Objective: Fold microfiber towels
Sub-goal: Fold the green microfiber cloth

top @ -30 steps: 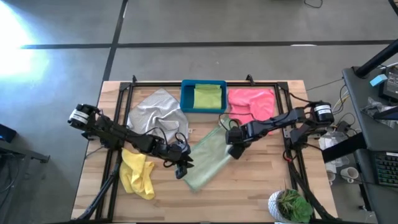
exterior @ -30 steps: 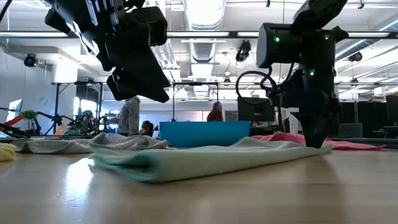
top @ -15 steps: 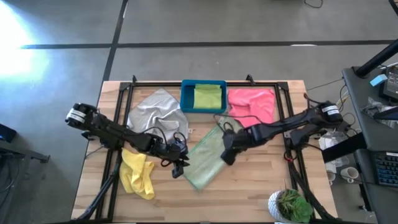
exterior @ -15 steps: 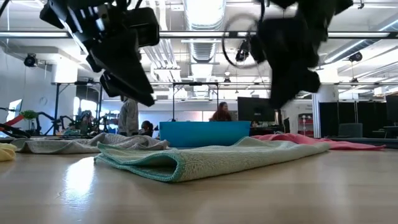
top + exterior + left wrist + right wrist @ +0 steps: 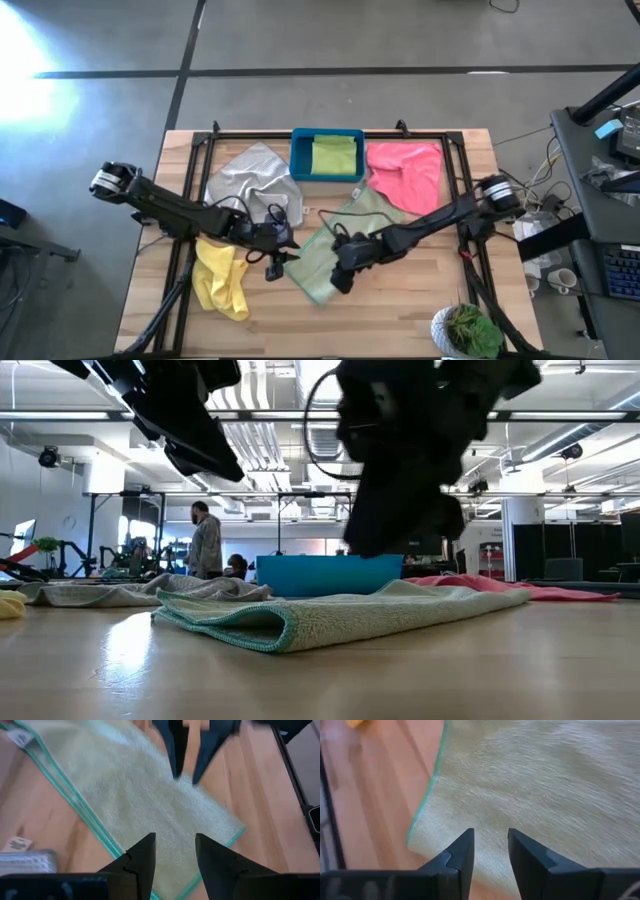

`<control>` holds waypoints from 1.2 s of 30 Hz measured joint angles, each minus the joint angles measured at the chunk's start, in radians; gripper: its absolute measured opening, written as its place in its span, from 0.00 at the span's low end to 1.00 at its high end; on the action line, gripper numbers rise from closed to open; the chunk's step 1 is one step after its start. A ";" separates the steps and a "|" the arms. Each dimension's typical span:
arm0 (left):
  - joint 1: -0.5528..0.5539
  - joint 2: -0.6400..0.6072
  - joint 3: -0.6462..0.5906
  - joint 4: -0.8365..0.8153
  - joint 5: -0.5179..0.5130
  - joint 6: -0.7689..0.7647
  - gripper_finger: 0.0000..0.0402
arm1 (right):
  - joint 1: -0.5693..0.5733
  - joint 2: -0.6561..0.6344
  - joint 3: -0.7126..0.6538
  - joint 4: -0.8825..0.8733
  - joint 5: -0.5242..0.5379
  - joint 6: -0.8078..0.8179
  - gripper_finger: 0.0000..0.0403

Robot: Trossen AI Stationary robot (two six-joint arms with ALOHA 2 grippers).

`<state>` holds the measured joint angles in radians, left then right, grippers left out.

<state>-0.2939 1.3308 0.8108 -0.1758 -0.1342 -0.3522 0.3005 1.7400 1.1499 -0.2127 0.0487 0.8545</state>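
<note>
While both arms reach in over the counter, we see the pale sage green towel lying folded near the middle, running from about 7 o'clock up toward 1 o'clock, with its teal hem showing along the doubled edge in the low view. The left hand hangs just beside the towel's 9 o'clock edge; its fingers stand a narrow gap apart with nothing between them, above the cloth. The right hand is over the towel's lower half — its fingers likewise stand slightly parted and empty, the nap of the towel filling its wrist view. Neither hand touches the cloth.

Around it we find the others: the light grey towel rumpled at 10 o'clock, the yellow towel bunched at 8 o'clock beside the left arm, the pink towel at 2 o'clock, and the bright lime green towel lying folded inside the blue bin at 12 o'clock. A potted plant sits at the 5 o'clock corner — well apart from the towels. Beyond the counter, a person stands in the room.
</note>
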 joint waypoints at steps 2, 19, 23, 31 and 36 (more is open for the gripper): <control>0.000 -0.012 0.000 0.000 -0.002 0.022 0.31 | 0.007 0.052 0.048 0.005 -0.004 -0.025 0.27; 0.000 -0.020 -0.019 0.001 -0.006 0.074 0.31 | 0.051 0.252 0.284 -0.313 -0.113 -0.093 0.27; -0.001 -0.020 -0.021 0.000 -0.006 0.071 0.31 | 0.085 0.235 0.284 -0.470 -0.118 -0.099 0.27; -0.001 -0.018 -0.021 0.012 0.016 0.070 0.31 | 0.191 0.228 0.283 -0.607 -0.120 -0.107 0.27; -0.001 0.000 -0.021 0.089 0.077 0.077 0.31 | 0.252 0.189 0.286 -0.597 -0.071 -0.076 0.27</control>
<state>-0.2947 1.3312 0.7902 -0.0872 -0.0568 -0.2756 0.5526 1.9293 1.4360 -0.8101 -0.0220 0.7781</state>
